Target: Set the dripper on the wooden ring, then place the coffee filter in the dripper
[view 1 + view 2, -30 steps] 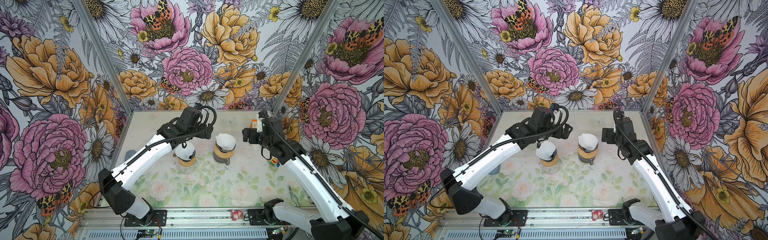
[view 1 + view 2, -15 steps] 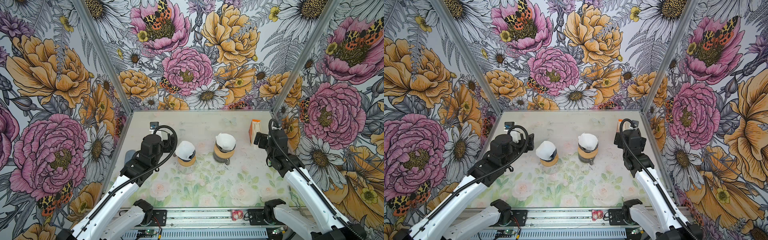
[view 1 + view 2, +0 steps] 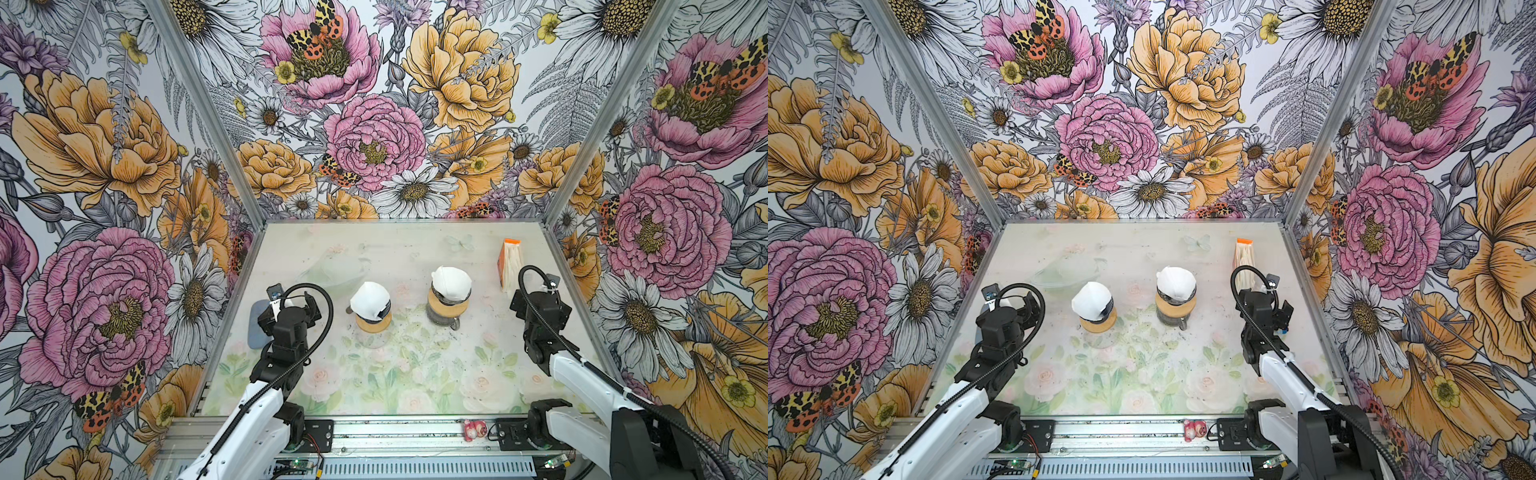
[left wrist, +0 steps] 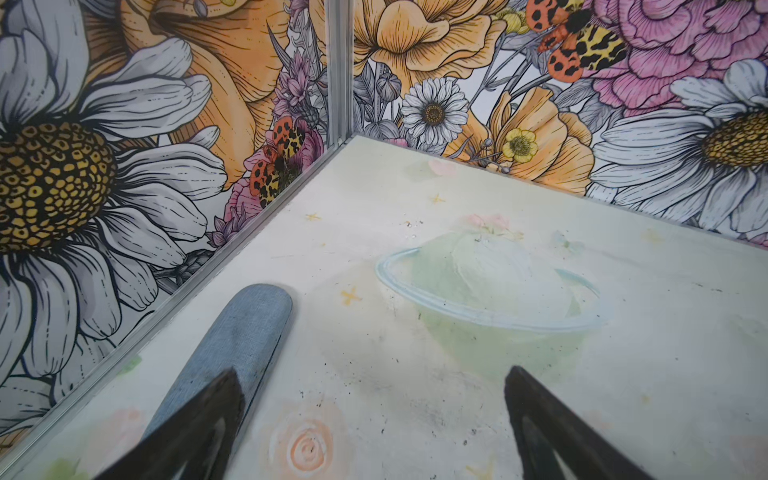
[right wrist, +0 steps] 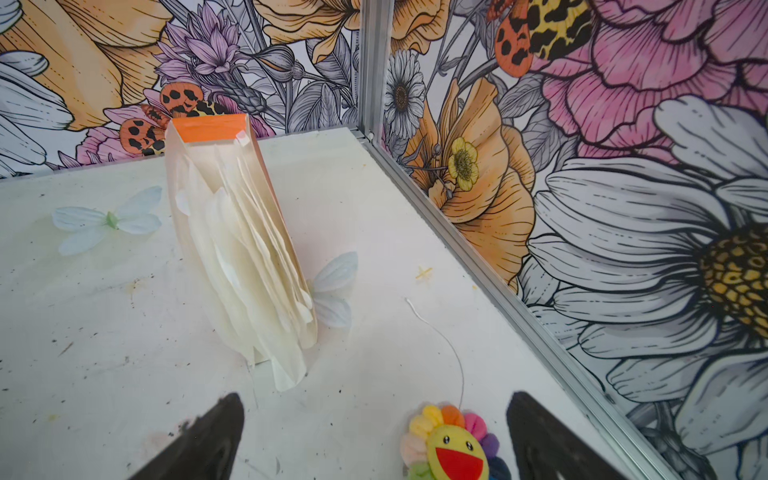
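**A:** How are the claws found?

**B:** Both are seen spread wide, with nothing gripped. The left claw (image 4: 372, 374) is held over the table (image 4: 623, 374) by a blue pad (image 4: 232, 345). The right claw (image 5: 375, 399) is held by a flower toy (image 5: 451, 446).

**A:** Where are filters seen?

**B:** The left filter (image 3: 369, 294) is seated in the left dripper (image 3: 383, 310), at 3 o'clock from the left claw. The right filter (image 3: 451, 282) is seated in the right dripper (image 3: 461, 297), at 9 o'clock from the right claw. Both are white, creased and domed above the rims, not pressed flat.

**A:** And farther back?

**B:** A pack (image 5: 241, 257) is stood on edge just beside the right claw, at 11 o'clock. Its long axis is run from 6 to 12, with an orange strip at the far end. The right arm is judged nearer to it. With both drippers lined, the task is judged done.
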Tool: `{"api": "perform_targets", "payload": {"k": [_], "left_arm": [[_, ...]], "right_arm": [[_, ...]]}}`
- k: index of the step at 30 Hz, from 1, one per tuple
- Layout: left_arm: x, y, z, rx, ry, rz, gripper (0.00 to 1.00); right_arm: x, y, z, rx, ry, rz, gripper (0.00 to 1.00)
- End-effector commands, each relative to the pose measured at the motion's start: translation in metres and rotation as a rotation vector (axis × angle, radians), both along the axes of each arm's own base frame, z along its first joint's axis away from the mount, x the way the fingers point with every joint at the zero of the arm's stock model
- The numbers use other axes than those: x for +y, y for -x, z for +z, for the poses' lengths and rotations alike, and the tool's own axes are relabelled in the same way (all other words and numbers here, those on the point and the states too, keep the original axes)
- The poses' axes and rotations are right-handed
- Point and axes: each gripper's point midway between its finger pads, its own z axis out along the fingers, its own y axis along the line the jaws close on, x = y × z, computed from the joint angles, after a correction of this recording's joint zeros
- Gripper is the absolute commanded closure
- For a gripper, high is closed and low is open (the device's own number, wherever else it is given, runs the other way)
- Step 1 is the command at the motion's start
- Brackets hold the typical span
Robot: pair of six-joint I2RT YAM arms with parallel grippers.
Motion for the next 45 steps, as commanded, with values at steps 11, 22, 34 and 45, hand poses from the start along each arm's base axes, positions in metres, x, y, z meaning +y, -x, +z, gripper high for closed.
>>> {"api": "perform_targets", "payload": {"k": [11,22,34,45], "left_arm": [[0.015,-0.044,-0.008,-0.150,-0.053,-0.080,0.01],[0.008,-0.098,-0.034,-0.165,-0.026,-0.206,0.01],[0.002,-0.108,-0.041,-0.124,-0.028,-0.239,0.01],[0.000,-0.108,-0.041,-0.117,-0.043,-0.229,0.01]], "right_arm": [[0.007,-0.044,0.010,-0.196,0.015,0.117,0.00],[0.018,-0.064,-0.015,-0.159,0.012,0.197,0.00],[0.017,-0.068,-0.016,-0.142,0.014,0.192,0.00],[0.017,-0.068,-0.016,-0.143,0.014,0.192,0.01]]}}
